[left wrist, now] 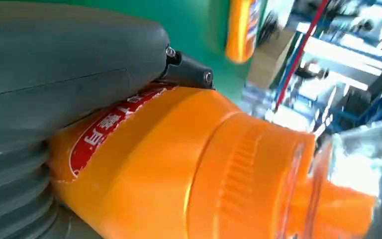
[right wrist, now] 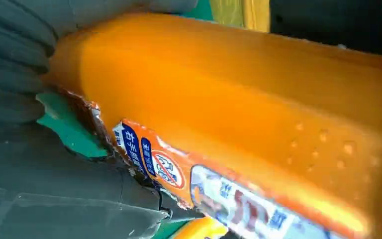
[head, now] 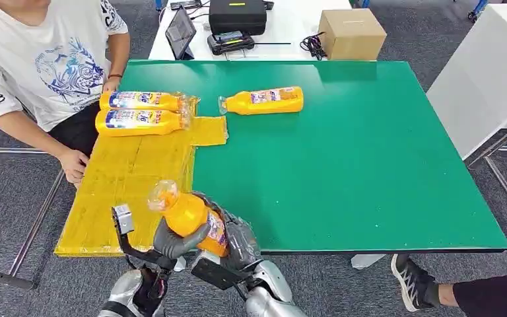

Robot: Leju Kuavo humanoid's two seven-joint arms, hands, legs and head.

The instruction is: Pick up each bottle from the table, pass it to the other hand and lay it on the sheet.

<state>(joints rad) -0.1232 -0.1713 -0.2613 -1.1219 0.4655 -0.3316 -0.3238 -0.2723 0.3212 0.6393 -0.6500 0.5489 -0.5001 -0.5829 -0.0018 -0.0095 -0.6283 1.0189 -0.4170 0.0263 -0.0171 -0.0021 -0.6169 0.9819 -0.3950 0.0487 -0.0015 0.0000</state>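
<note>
An orange bottle (head: pixel 188 214) with a clear cap is up in the air near the table's front edge, above the yellow sheet (head: pixel 132 178). My left hand (head: pixel 171 243) wraps its underside and my right hand (head: pixel 237 236) grips its labelled lower body. The left wrist view has the bottle (left wrist: pixel 179 169) under my left hand (left wrist: pixel 54 74). In the right wrist view the bottle (right wrist: pixel 253 99) lies against my right hand (right wrist: pixel 25 174). Two bottles (head: pixel 146 100) (head: pixel 142 121) lie side by side at the sheet's far end. Another bottle (head: pixel 264 101) lies on the green table (head: pixel 343 158).
A person in a white shirt sits at the table's left, one hand (head: pixel 74 165) by the sheet's edge, the other (head: pixel 111 84) near the far bottles. A cardboard box (head: pixel 351 33) and electronics sit on the white table behind. A shoe (head: pixel 412 281) shows at lower right.
</note>
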